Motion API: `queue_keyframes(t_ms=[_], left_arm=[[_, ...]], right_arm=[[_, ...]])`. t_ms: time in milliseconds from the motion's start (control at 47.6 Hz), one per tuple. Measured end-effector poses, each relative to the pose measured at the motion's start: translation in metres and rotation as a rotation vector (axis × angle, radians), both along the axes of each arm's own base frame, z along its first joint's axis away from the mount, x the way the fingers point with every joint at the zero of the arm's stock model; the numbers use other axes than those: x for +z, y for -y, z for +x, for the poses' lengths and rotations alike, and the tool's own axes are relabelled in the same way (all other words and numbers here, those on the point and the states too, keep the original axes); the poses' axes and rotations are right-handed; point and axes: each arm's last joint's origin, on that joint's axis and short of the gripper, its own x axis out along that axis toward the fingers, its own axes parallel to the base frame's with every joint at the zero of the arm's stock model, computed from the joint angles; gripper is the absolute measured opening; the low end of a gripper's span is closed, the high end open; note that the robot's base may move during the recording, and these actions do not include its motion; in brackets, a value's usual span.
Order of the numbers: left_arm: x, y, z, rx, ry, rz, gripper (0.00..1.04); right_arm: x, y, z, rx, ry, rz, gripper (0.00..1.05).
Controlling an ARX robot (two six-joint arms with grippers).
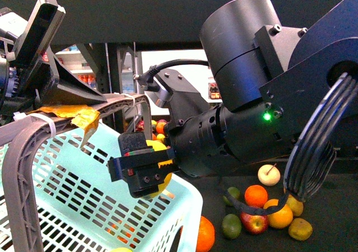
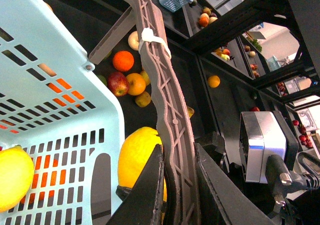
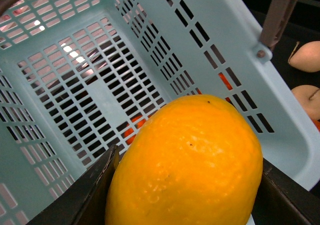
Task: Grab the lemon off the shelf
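Right gripper [image 1: 146, 171] in the front view is closed around the lemon [image 1: 157, 145], which is off the shelf [image 1: 335, 229] and hangs just over the rim of the pale teal basket [image 1: 187, 193], seemingly so it can drop straight in. From the left wrist, the left gripper [image 2: 175, 200] pinches the basket's grey handle [image 2: 160, 75], likely to hold the basket up within reach. From the right wrist, the lemon sits wedged between the dark jaws with the basket's slotted floor directly beneath.
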Motion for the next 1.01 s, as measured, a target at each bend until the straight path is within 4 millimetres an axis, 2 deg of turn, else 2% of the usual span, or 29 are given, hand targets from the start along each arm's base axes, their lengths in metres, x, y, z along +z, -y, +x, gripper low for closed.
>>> queue_keyframes(t_ms=[42,189,273,442,610,715,862,1009], left_arm=[[0.000,0.000,0.000,0.000,0.000,0.000,0.12],[0.000,0.000,0.000,0.000,0.000,0.000,0.12],[0.000,0.000,0.000,0.000,0.000,0.000,0.12],[-0.001,0.000,0.000,0.000,-0.003,0.000,0.12],[-0.001,0.000,0.000,0.003,-0.004,0.002,0.12],[-0.001,0.000,0.000,0.004,-0.004,0.002,0.12],[-0.001,0.000,0.000,0.001,-0.003,0.001,0.12],[-0.001,0.000,0.000,0.001,-0.004,0.000,0.12]], right_arm=[[0.000,-0.002,0.000,0.005,0.004,0.005,0.65],[0.002,-0.005,-0.001,0.009,0.012,0.032,0.89],[0.002,-0.005,-0.001,0.008,0.011,0.041,0.99],[0.003,-0.002,0.001,-0.002,0.010,0.045,0.97],[0.008,0.013,0.007,-0.052,0.031,0.049,0.97],[0.020,0.034,0.010,-0.136,0.097,0.046,0.97],[0.038,0.077,0.008,-0.351,0.218,0.020,0.97],[0.045,0.120,-0.011,-0.553,0.353,-0.010,0.97]])
